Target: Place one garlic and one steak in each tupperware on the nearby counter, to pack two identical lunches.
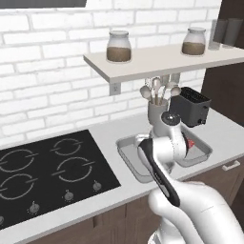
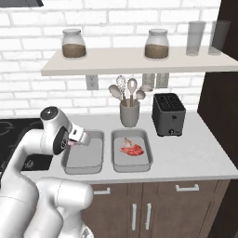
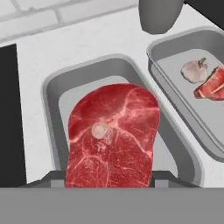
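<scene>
- The steak (image 3: 111, 138) in the hand view is a flat slab of red meat with pale marbling and a small round bone-like spot near its middle. It hangs from the gripper (image 3: 107, 186) over the left tupperware (image 3: 50, 92).
- The jaws stand about half open and appear clamped on the near edge of this steak. The fingertips themselves show on either side of the meat.
- As a judgement, the meat is soft and floppy, light, and probably slick. A grip on one edge lets it dangle, so it may slide or drape over the rim when released.
- The best hold is likely across the thin edge, well in from the corner.
- The left tupperware is a shallow grey tray with rounded corners and a flat raised rim. Its floor looks smooth and bare apart from what the steak hides.
- The right tupperware (image 2: 145, 162) already holds a second steak (image 2: 133, 150) and a whitish-pink garlic (image 2: 127, 141), which lie touching.
- The garlic is a small knobbly bulb, firm and light by the look of it, and apt to roll.
- Both trays sit side by side on the pale, smooth table (image 2: 195, 153), between the black hob (image 1: 52, 167) and the black toaster (image 2: 168, 114).
</scene>
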